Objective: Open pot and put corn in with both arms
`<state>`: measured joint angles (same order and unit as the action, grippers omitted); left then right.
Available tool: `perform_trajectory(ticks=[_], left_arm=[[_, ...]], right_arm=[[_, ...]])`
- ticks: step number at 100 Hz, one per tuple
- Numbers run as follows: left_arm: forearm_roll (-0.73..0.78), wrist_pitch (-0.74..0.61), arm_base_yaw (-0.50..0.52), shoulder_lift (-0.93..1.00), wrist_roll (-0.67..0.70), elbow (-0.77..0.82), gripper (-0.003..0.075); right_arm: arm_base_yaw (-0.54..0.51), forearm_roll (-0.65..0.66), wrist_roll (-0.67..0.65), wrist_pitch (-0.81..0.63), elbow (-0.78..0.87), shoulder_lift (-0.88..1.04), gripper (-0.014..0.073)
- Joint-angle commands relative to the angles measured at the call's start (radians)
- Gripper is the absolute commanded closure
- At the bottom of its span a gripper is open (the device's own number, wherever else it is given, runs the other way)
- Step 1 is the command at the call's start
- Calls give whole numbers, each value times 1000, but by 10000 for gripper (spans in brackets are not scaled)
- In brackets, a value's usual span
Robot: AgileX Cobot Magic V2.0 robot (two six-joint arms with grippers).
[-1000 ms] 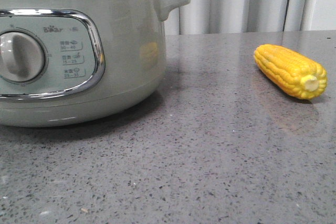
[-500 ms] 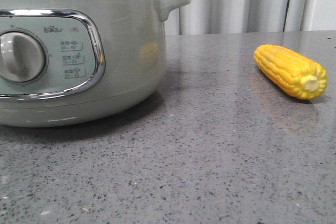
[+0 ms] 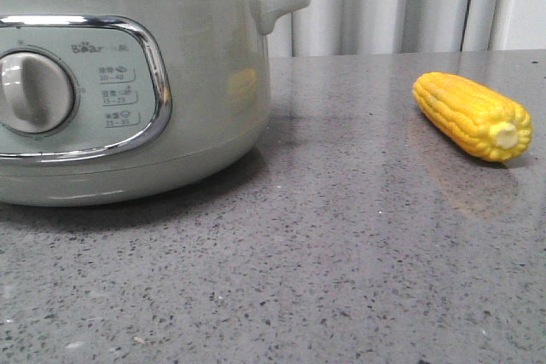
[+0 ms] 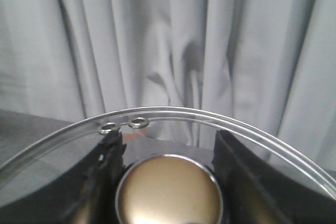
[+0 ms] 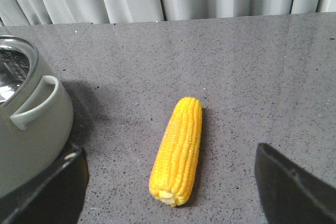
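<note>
The pale green pot [image 3: 128,100] stands at the left with no lid on it, its steel rim bare. The yellow corn [image 3: 472,114] lies on the counter to its right. In the left wrist view my left gripper [image 4: 167,139] is shut on the brass-coloured knob [image 4: 168,192] of the glass lid [image 4: 273,139], held up against the curtain. The right wrist view has my right gripper [image 5: 169,153] open above the corn [image 5: 178,145], one finger on each side and clear of it. The pot [image 5: 31,124] is beside it. Neither gripper appears in the front view.
The grey speckled counter [image 3: 341,253] runs from the pot to the corn. A pale curtain [image 3: 384,6] hangs behind the table. The pot's stubby side handle [image 3: 281,2] sticks out toward the corn.
Earlier the lid hung just above the pot's rim at the top of the front view; it has since risen out of that view. The corn and pot have not moved.
</note>
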<state>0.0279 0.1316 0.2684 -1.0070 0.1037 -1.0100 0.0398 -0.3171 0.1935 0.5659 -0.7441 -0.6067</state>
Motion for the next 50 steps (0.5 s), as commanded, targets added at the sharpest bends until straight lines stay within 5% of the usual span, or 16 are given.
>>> perform_trajectory(ticks=[1, 50], left_arm=[[-11, -147, 24, 2, 2, -4, 626], [-11, -214, 23, -7, 2, 337, 626]], right_arm=[[-2, 1, 9, -67, -36, -10, 28], [34, 1, 9, -47, -32, -10, 28]])
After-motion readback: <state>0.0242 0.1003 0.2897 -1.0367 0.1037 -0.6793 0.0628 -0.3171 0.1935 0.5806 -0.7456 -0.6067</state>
